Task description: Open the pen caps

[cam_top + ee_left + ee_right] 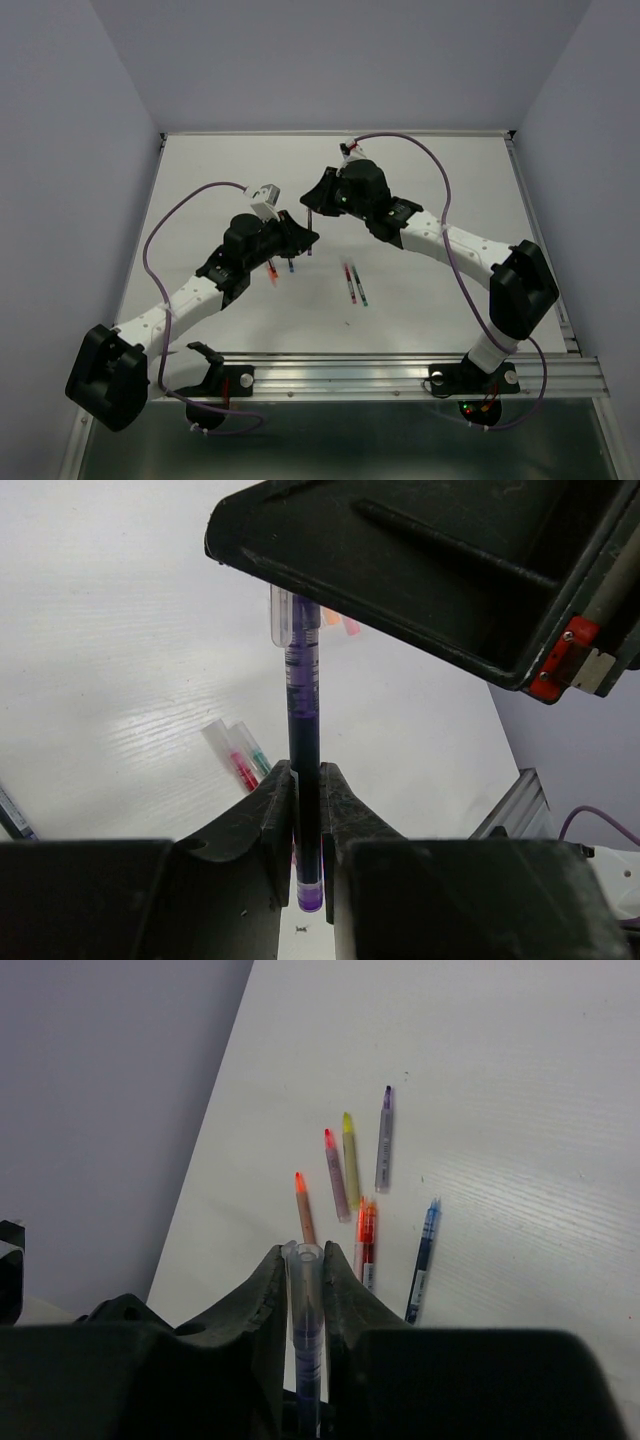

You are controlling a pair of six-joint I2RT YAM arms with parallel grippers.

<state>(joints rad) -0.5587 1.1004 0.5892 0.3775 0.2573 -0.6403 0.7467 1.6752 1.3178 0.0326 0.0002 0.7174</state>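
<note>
Nearest, along the front edge: an aluminium rail (400,375) carrying both arm bases. Beyond it, a white worktop (220,155), matte, faintly grained, with soft glare in patches. Above its middle, left gripper (305,780) pinched narrow on the lower barrel of a purple pen (304,710). Right gripper (305,1260) closed just as tight round the pen cap (305,1300), a clear tube at that pen's other end. Cap and barrel have not parted. Loose on the white: a pair of pens (355,285) side by side near centre, and a fan of seven pens (350,1155) toward the left wall. Farther back and to either side, plain pale lilac-grey walls (330,60) boxing in the worktop.
</note>
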